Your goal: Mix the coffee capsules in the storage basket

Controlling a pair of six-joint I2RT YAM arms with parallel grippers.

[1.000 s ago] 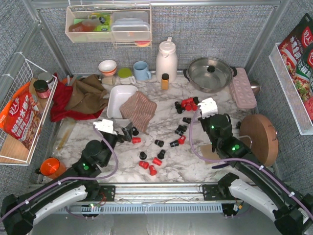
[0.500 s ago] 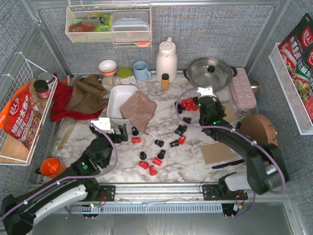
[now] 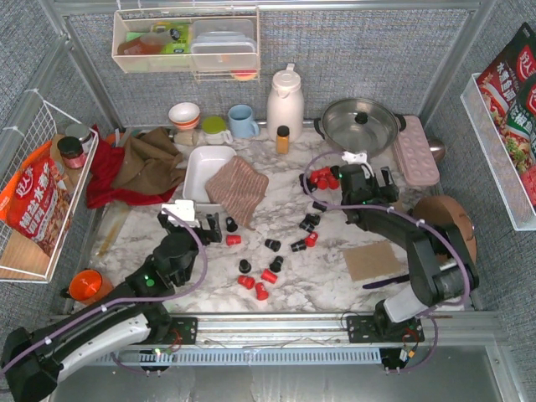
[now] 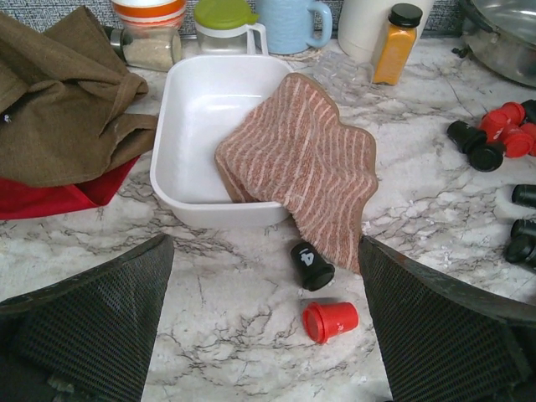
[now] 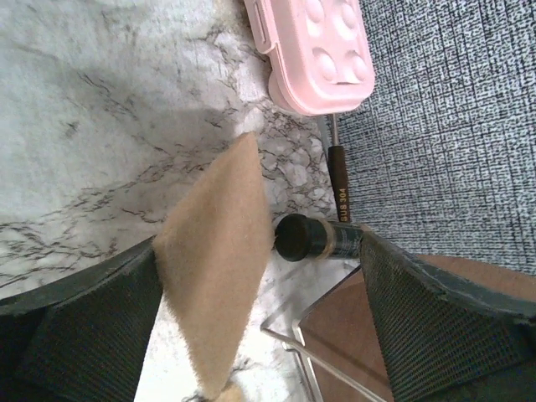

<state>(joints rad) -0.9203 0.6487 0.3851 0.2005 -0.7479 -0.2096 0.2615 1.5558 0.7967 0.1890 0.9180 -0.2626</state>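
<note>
At the left, a brown cloth (image 3: 146, 163) is lying crumpled on the table (image 3: 335, 285). Just right of it the basket (image 3: 198, 159) is sitting flat on the marble, and a striped cloth (image 3: 237, 189) is draping over its right rim, one end inside and the other on the table. The left gripper (image 3: 209, 228) is hanging just in front of the basket's near wall, its fingers (image 4: 109, 318) spread wide and gripping nothing. Beyond them, one black capsule (image 4: 312, 265) and one red capsule (image 4: 328, 321) are lying on their sides near the cloth's hanging end.

The other capsules (image 3: 268, 275) are lying scattered on the marble right of the basket: a few near the table's middle, and a red-and-black cluster (image 3: 322, 176) farther back. Just right of that cluster the right gripper (image 3: 377, 184) is hovering, pointing toward a pink tray (image 3: 416, 151). Its fingers (image 5: 84, 327) are also standing wide apart with nothing between them; a tan sheet (image 5: 213, 276) is showing below.
</note>
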